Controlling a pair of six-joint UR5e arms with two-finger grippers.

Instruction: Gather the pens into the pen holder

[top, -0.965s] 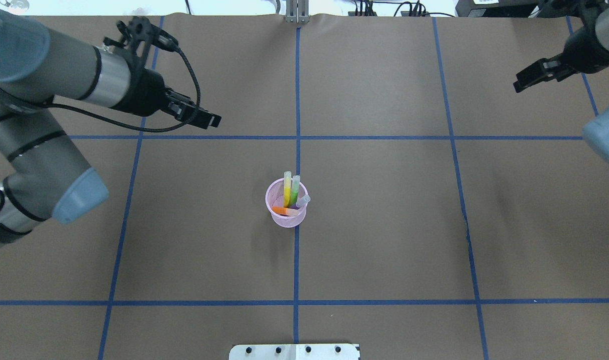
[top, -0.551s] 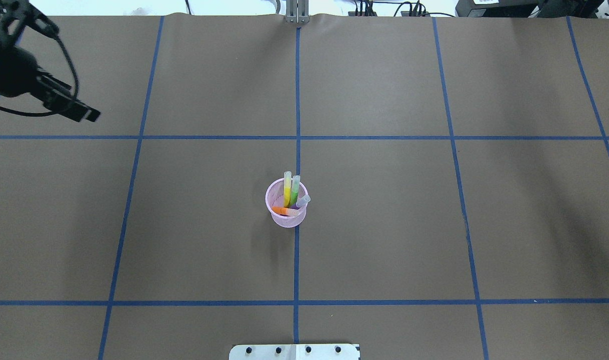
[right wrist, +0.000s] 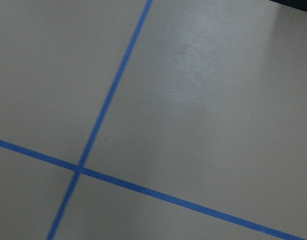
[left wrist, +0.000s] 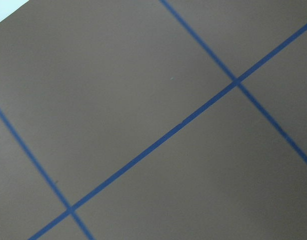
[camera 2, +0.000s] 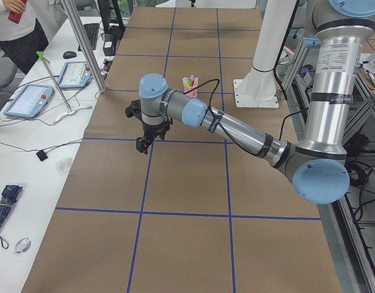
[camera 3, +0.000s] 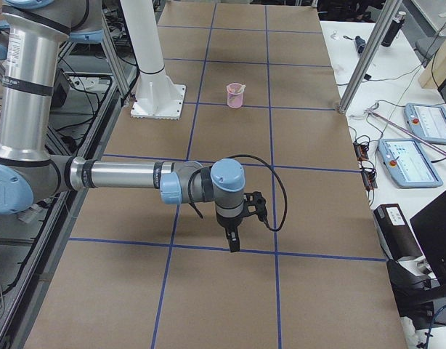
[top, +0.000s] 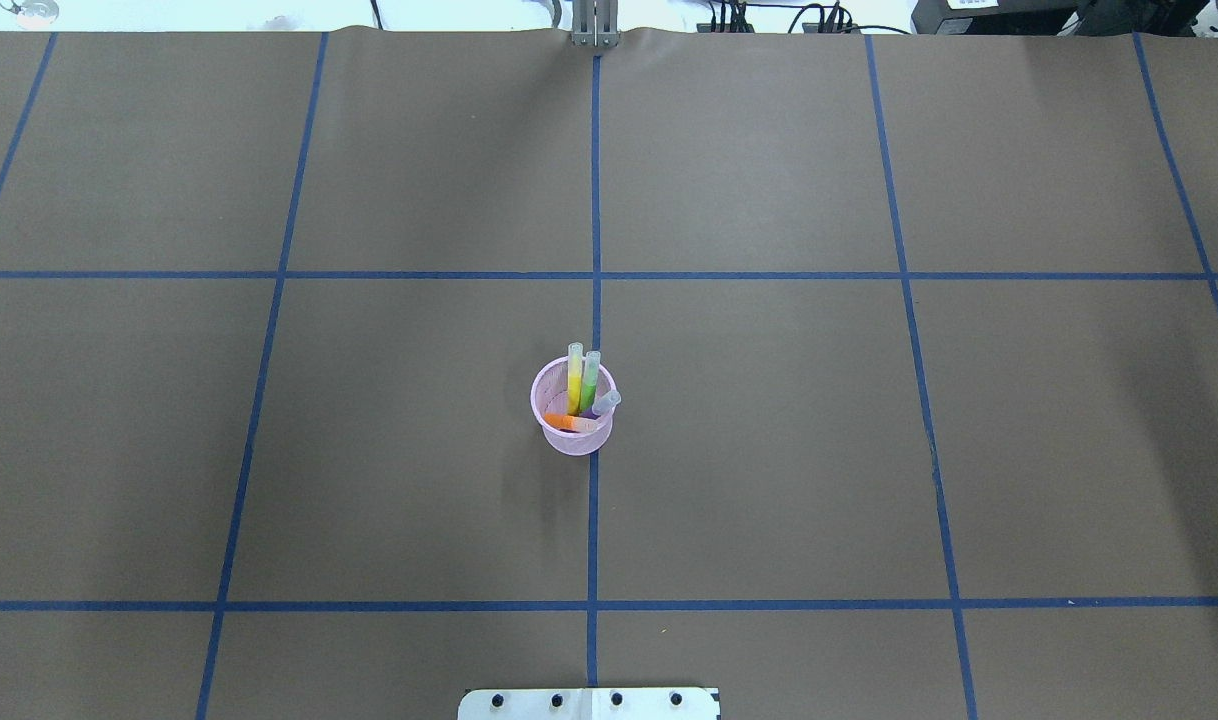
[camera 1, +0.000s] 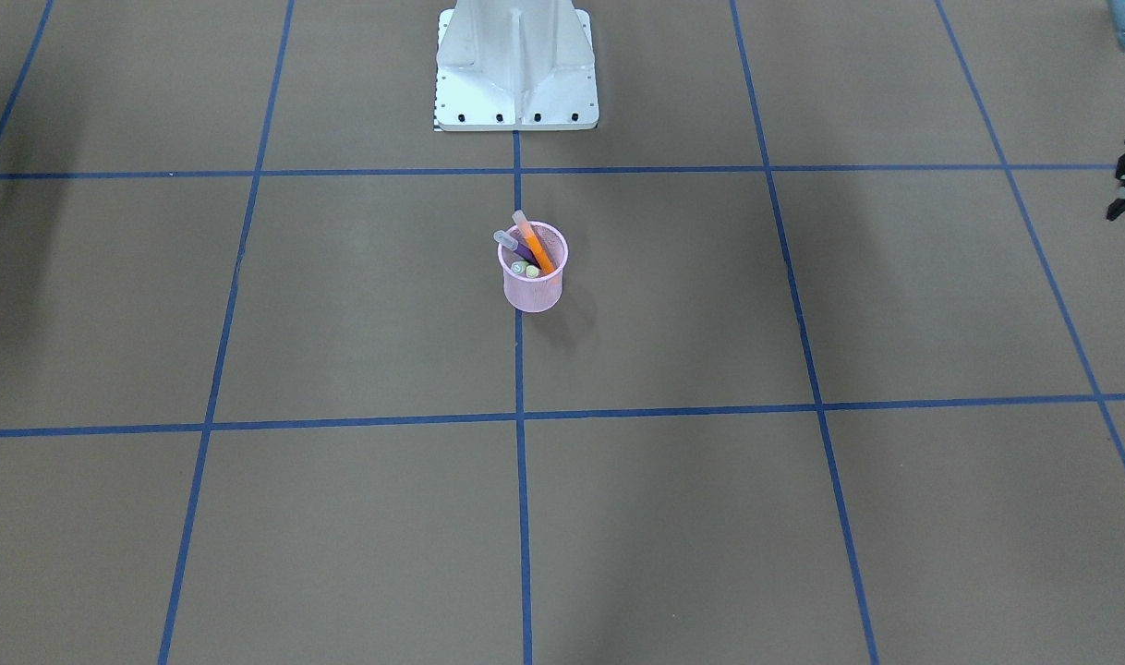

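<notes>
overhead exterior: pens (top: 575,378) sit half hidden inside pen holder (top: 573,445).

Pink solid-walled pen holder (top: 573,442) upright, central; four pens (top: 574,382) inside, leaning.

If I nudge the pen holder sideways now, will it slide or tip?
Probably light: the holder is a small plastic cup, so it should slide easily on the paper. It may tip if pushed near the rim, since it narrows toward the base and the pens stick out above it.
</notes>
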